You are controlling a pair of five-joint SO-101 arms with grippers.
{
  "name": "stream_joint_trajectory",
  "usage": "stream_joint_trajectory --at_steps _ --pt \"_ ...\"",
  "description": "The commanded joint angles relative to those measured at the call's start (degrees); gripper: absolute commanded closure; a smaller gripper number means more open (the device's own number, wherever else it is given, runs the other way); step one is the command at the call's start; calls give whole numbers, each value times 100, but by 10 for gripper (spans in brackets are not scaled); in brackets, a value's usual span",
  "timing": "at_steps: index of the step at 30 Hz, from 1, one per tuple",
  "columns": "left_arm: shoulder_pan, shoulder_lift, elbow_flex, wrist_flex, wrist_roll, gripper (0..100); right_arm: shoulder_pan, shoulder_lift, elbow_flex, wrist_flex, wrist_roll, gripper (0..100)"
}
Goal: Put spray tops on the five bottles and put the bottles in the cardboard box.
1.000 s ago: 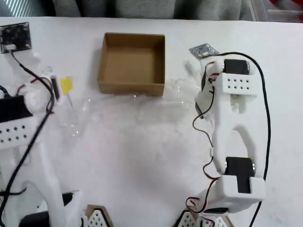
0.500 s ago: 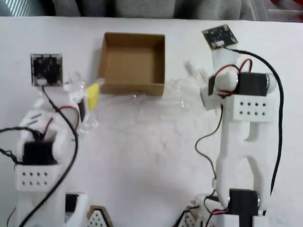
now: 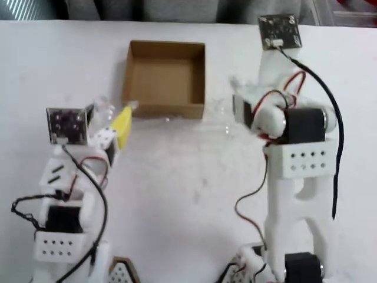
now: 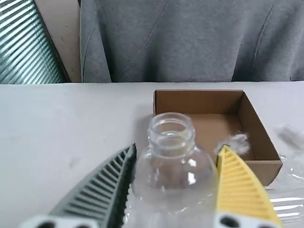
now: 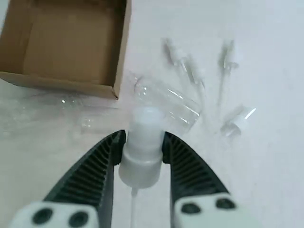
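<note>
My left gripper [image 4: 173,190] is shut on a clear bottle [image 4: 171,164] that stands upright with its open neck [image 4: 171,129] bare. In the high view this gripper [image 3: 112,127] is off the front left corner of the cardboard box [image 3: 165,110], its yellow finger [image 3: 122,122] towards the box. My right gripper [image 5: 142,159] is shut on a white spray top [image 5: 142,147], tube pointing back at the wrist. It hangs above the table to the right of the box [image 5: 61,84]. The box [image 4: 259,166] holds nothing.
A clear bottle [image 5: 166,102] lies on its side by the box's near right corner, with more clear bottles [image 5: 90,121] along the box front. Loose spray tops [image 5: 178,54] [image 5: 225,61] [image 5: 237,118] lie to the right. A grey cloth hangs behind the table.
The left arm carried its bottle from the table's left edge to beside the box and turned it upright. The right arm rose from the spray tops with one in its gripper.
</note>
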Motion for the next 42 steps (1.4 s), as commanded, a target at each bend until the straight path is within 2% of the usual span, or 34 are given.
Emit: stream_joint_trajectory --at_steps 1,6,10,16,21,31,42 --pt "215 -224 70 -185 26 749 -409 -215 -237 -567 -53 978" --pt "857 -251 316 -193 9 748 -927 -224 -255 -1209 -79 978" --pt "1068 -251 475 -193 -554 748 -1349 -259 -299 -2009 -88 981" --pt "1077 -251 765 -580 -730 748 -1886 -251 -308 -3152 -88 981" --pt "1077 -251 1213 -1345 -747 748 -2193 -215 -299 -3433 -88 981" --pt "1033 -224 1336 -1389 -756 748 -2958 -198 -290 -4655 -88 981" --pt "1024 -251 1468 -1574 -756 748 -2976 -207 607 -5657 -88 981"
